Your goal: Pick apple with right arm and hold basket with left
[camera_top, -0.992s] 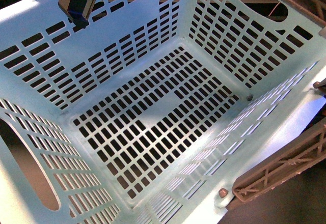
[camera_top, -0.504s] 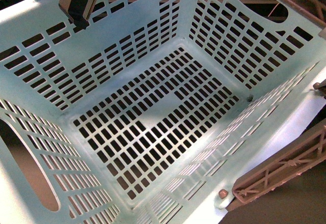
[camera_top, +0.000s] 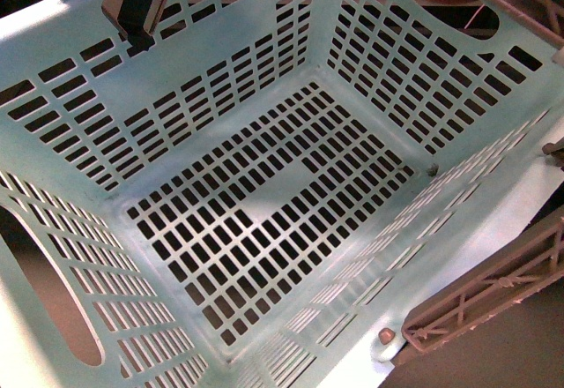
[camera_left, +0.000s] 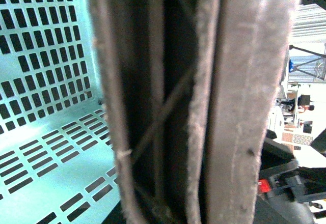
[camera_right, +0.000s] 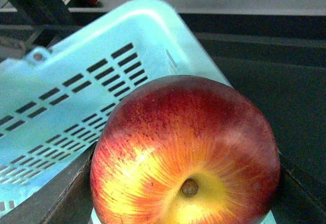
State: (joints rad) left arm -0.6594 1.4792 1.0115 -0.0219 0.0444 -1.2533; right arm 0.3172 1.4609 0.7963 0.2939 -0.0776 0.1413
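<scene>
Outside the basket (camera_right: 147, 15), near a rim corner, apple (camera_right: 186, 152) sits clamped in right hand (camera_right: 186, 203), so pick looks done. Basket inside holds nothing. Left hand (camera_top: 139, 19) at swing handle (camera_left: 239, 107); can't tell if it's gripping.

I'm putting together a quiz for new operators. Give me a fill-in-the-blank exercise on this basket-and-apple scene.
1. In the front view, the inside of the basket is ___.
2. The apple has a ___ patch around its stem.
3. The basket's swing handle is ___ in colour.
Missing words: empty; yellow; brown.
</scene>
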